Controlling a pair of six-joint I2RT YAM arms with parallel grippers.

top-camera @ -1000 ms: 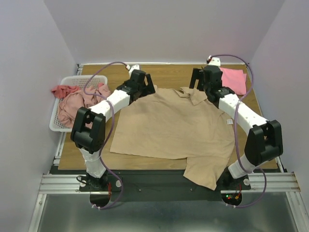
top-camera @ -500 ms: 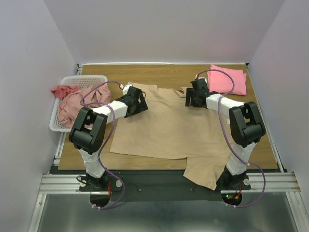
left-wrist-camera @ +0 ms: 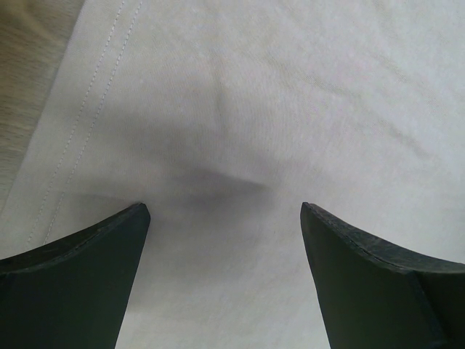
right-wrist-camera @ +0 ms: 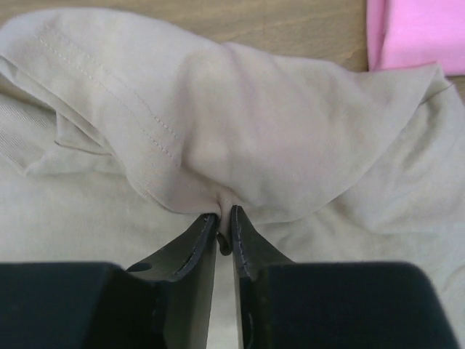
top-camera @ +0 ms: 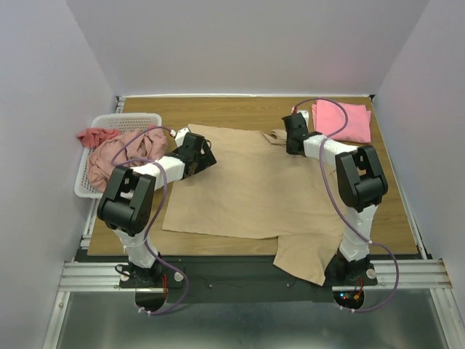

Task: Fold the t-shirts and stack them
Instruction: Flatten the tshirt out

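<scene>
A large tan t-shirt [top-camera: 254,189] lies spread flat across the table, one sleeve [top-camera: 305,258] hanging over the front edge. My right gripper [top-camera: 292,138] [right-wrist-camera: 224,214] is shut on a pinch of its cloth [right-wrist-camera: 276,131] at the bunched back sleeve. Low over the shirt's upper left part hangs my left gripper [top-camera: 203,156] [left-wrist-camera: 225,207], open, with flat tan cloth [left-wrist-camera: 290,87] between its fingers and a stitched hem to its left. A bright pink t-shirt [top-camera: 341,121] [right-wrist-camera: 414,33] lies folded at the back right.
A white mesh basket [top-camera: 116,120] stands at the left edge, holding a dusty-pink shirt [top-camera: 120,153] and a salmon-red one [top-camera: 94,136]. Bare wooden table [top-camera: 240,109] shows behind the tan shirt. Purple walls close in on three sides.
Both arms came down onto the tan shirt. The right gripper closed on a fold of cloth at the back sleeve. The left gripper stayed open and shifted left toward the shirt's edge.
</scene>
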